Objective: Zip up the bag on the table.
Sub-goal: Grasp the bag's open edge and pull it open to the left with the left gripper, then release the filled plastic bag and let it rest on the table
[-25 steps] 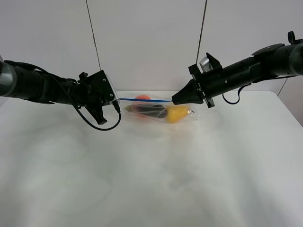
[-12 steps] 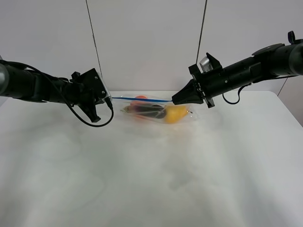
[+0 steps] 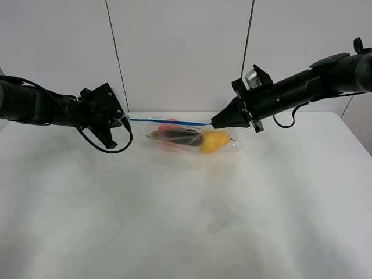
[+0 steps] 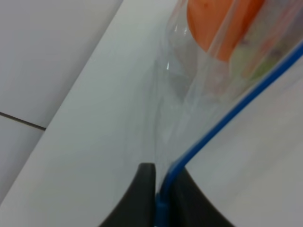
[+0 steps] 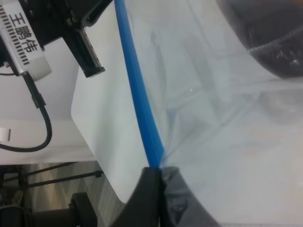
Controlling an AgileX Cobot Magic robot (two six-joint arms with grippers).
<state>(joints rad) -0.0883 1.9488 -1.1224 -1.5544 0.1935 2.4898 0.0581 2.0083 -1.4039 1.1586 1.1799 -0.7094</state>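
Left hand (image 3: 124, 120) and right hand (image 3: 214, 123) each pinch an end of the blue strip (image 3: 168, 122) of the bag (image 3: 197, 139) at the far surface (image 3: 186, 221); pull taut, level, slide without slipping.

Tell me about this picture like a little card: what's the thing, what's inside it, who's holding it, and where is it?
Thing: clear plastic bag with a blue strip along its top edge
Inside: orange, yellow pear, dark eggplant
Left gripper: shut, pinching one end of the blue strip
Right gripper: shut, pinching the other end
Strip: pulled straight between the two grippers
Place: far side of the white table
Zipped: cannot tell from these views
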